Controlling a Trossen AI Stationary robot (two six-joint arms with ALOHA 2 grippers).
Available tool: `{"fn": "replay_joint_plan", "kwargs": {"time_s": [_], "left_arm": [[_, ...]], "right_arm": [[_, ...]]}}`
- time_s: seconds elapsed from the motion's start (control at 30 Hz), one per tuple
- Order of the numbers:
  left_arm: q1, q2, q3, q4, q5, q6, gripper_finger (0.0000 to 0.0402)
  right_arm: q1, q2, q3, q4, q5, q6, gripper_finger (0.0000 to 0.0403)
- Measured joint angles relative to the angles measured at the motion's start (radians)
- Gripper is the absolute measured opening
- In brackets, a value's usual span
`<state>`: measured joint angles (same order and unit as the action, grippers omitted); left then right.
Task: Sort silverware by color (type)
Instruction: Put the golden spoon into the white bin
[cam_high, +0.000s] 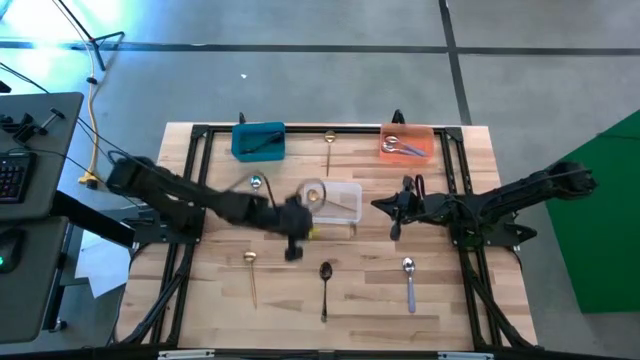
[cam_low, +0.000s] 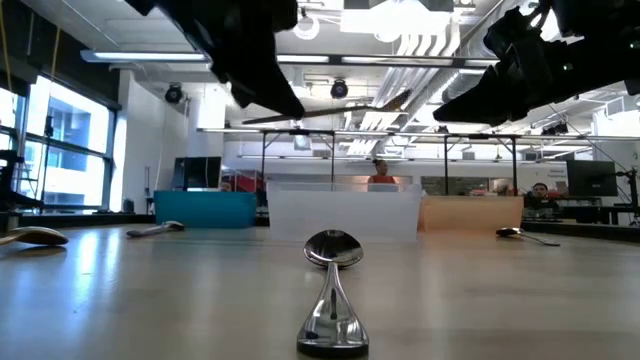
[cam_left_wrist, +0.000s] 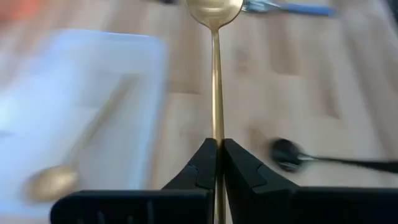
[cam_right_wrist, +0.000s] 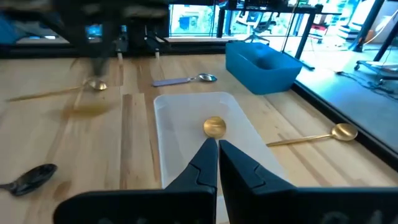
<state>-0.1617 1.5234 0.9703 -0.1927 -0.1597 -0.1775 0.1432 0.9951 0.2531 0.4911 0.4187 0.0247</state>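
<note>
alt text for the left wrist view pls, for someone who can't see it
The left end effector is shut on the thin handle of a gold spoon, which points straight away from the camera over the wooden table. A clear plastic bin with another gold spoon in it sits to one side, and a black spoon lies on the other.

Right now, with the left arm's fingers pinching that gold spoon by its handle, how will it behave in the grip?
The slim gold metal spoon looks stiff, so it likely won't droop. Its thin, smooth handle in the left gripper fingers' narrow tips could pivot or slip. It probably weighs little.
</note>
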Motion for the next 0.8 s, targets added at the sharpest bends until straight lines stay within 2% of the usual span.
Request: {"fn": "replay_joint_plan", "kwargs": {"time_s": [0.17,0.37,0.53,0.67,0.8], "left_arm": [[0.188,-0.042,0.0,-0.074,0.066,0.07,0.0001],[0.353,0.019,0.0,-0.063,0.189,0.143,0.0001],[0.413,0.078,0.0,0.006,0.303,0.179,0.0001],[0.435,0.13,0.011,0.027,0.339,0.199,0.0001],[0.438,0.2,0.092,-0.03,0.362,0.286,0.0001]], "right_arm": [[-0.023,0.0,0.0,0.005,-0.004,-0.033,0.0],[-0.046,0.0,0.0,0.004,-0.006,-0.033,0.0],[-0.057,0.0,0.0,0.0,-0.007,-0.033,0.0],[-0.065,0.0,0.0,0.0,-0.008,-0.03,0.0],[-0.076,0.0,0.0,0.0,-0.007,-0.03,0.0]]}}
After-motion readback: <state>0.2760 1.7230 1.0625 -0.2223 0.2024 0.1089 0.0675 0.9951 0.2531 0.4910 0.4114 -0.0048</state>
